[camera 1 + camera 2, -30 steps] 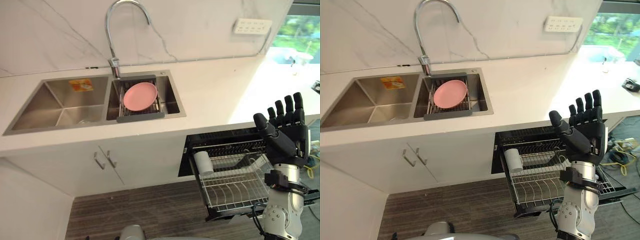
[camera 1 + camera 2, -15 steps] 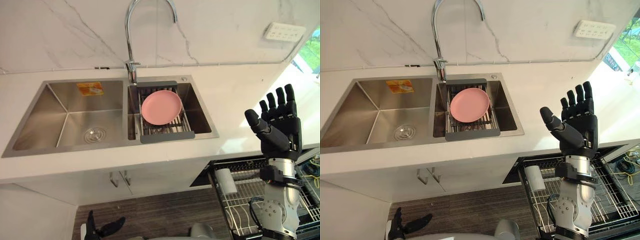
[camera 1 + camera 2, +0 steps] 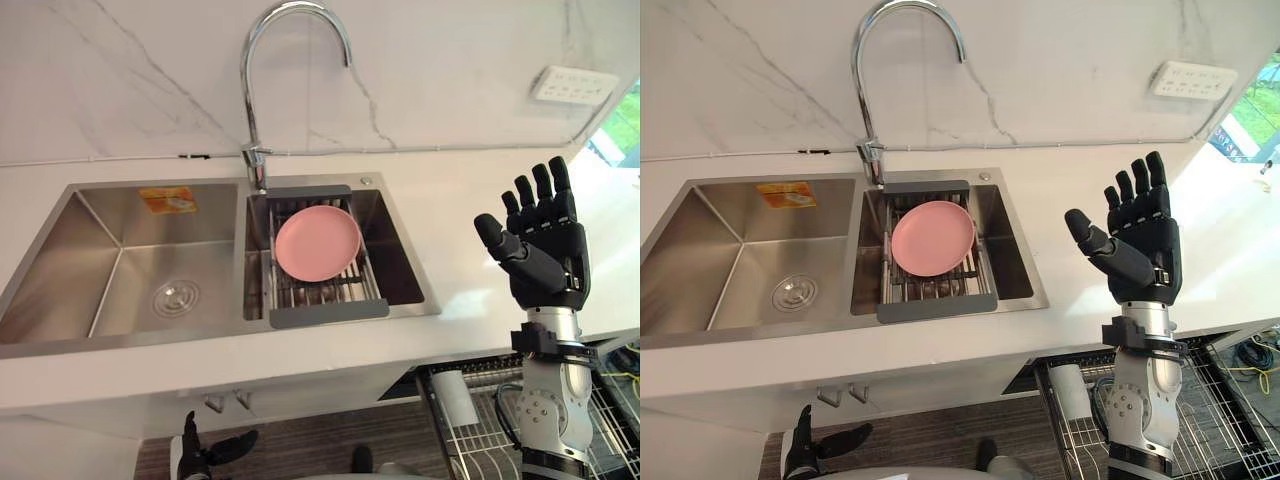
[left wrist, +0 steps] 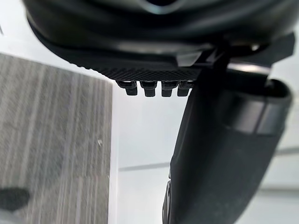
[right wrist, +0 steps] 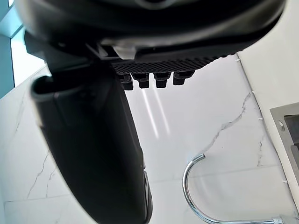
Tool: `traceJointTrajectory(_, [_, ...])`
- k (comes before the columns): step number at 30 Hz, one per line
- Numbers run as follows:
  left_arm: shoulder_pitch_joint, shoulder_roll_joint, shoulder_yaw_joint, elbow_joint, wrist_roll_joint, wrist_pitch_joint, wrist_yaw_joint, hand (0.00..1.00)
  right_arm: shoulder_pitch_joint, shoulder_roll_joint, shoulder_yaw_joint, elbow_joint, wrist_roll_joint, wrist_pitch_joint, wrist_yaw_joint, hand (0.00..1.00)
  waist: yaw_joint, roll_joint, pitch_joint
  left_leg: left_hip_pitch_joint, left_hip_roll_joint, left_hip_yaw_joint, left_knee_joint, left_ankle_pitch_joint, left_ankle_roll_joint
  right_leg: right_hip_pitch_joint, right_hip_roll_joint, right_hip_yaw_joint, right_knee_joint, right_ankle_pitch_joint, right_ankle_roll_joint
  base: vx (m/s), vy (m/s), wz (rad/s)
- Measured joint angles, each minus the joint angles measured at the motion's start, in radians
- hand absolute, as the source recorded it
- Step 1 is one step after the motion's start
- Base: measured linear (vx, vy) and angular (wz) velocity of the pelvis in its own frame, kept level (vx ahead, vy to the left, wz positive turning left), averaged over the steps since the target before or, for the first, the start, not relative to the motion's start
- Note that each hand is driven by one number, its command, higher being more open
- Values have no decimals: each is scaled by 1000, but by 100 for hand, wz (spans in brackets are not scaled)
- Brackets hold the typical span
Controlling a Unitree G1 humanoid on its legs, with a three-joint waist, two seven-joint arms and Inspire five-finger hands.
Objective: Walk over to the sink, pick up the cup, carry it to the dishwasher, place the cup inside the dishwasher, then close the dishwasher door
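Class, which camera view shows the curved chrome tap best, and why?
The left eye view: the curved chrome tap shows whole, from base to spout. The right eye view shows nearly the same. The right wrist view catches part of its arc past the right hand.

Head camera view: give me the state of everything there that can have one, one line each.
Right robot hand: open, raised, holding nothing.
Left robot hand: open, hanging low, holding nothing.
Cup: on its side in the dishwasher rack.
Dishwasher rack: pulled out.
Faucet: off, no water running.
Pink plate: lying on the drain rack in the right basin.
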Motion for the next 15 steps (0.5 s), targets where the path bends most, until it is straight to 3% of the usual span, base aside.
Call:
traceJointTrajectory(2, [18, 1, 20, 8, 11, 0, 10, 100, 3, 2, 17, -3, 0, 5, 1, 100, 3, -2, -1, -43, -3, 11, 71, 0, 0, -10, -7, 8, -1, 0, 0, -17, -2, -8])
traceJointTrajectory(4, [37, -9, 37, 23, 47, -2, 28, 100, 8, 5, 23, -14, 0, 8, 2, 100, 16, -3, 7, -146, 2, 13, 291, 0, -10, 4, -31, 22, -13, -10, -20, -2, -14, -2])
traceJointTrajectory(5, [42, -13, 37, 22, 49, -3, 31, 100, 8, 9, 21, -13, 0, 8, 1, 100, 20, -14, 21, -166, 9, 16, 332, -38, -14, 18, -39, 24, -14, -10, -23, 0, 0, 0])
traceJointTrajectory(6, [58, -17, 36, 20, 53, -5, 32, 100, 7, 30, 20, -4, 0, 8, -5, 100, 29, -16, 24, -188, 23, 17, 314, -78, -3, 35, -49, 30, -15, -13, -25, -28, 25, -6])
traceJointTrajectory(7, [72, -19, 34, 20, 61, -5, 32, 100, 7, 43, 18, -1, 0, 8, -6, 100, 31, -17, 26, -209, 33, 10, 276, -76, -7, 45, -56, 35, -18, -18, -20, -41, 25, -16])
traceJointTrajectory(9, [93, -27, 33, 20, 69, -5, 32, 100, 8, 46, 23, 0, -13, 0, -6, 100, 38, -3, 35, -243, 56, -22, 191, -39, -30, 60, -52, 50, -25, -23, -11, -27, 54, -33])
traceJointTrajectory(10, [115, -38, 31, 20, 77, -5, 33, 100, 9, 39, 23, 0, -24, -10, -7, 100, 49, 16, 35, -247, 63, -57, 183, 44, -60, 63, -39, 79, -22, -33, 4, 3, 174, -73])
traceJointTrajectory(11, [135, -45, 30, 23, 78, -4, 33, 100, 10, 39, 26, 0, -31, -21, -4, 100, 61, 27, 31, -231, 58, -59, 179, 64, -38, 71, -36, 118, -24, -31, 13, 20, 189, -76])
traceJointTrajectory(14, [129, -43, 29, 23, 75, -3, 40, 100, 12, 33, 20, -23, -40, -78, 10, 100, 45, -1, 27, -205, 9, -30, 109, 87, -16, 51, -77, 135, -10, -20, 39, 57, 131, -29])
traceJointTrajectory(15, [52, -2, -4, 10, 16, -28, 42, 100, 8, 3, 12, -33, -31, -104, 126, 100, 36, -53, 40, -115, -20, -44, -8, 141, 17, 96, -94, 120, -24, -29, 60, 23, 37, -1])
